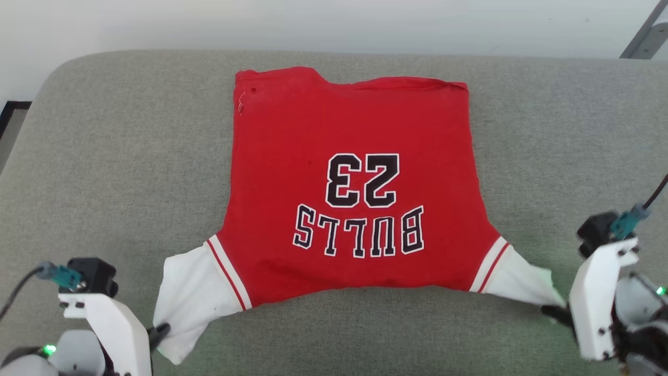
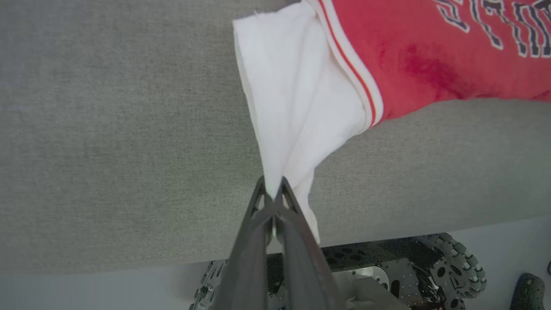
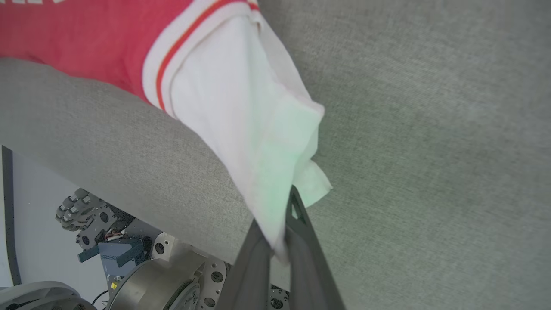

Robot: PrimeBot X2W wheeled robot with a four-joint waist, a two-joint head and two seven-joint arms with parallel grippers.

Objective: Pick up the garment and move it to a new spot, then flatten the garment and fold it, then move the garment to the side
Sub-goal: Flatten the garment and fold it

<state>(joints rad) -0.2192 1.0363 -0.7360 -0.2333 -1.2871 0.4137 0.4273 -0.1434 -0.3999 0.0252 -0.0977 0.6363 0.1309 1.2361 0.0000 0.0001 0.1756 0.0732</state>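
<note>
Head view: the red Bulls jersey (image 1: 344,136) lies spread at the middle of the grey padded worktop (image 1: 104,156), its lettering upside down. At the worktop's near edge, the left pincer (image 1: 159,331) and the right pincer (image 1: 550,312) each clamp a white sleeve.

Left wrist view: the left pincer (image 2: 272,191) is closed on a sleeve tip.

Right wrist view: the right pincer (image 3: 277,215) pinches the other sleeve's corner.

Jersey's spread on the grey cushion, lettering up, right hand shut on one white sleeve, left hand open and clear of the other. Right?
No. The left hand is shut on the other white sleeve, not open; the left wrist view shows it. The jersey, grey cushion and right hand are as stated.
</note>
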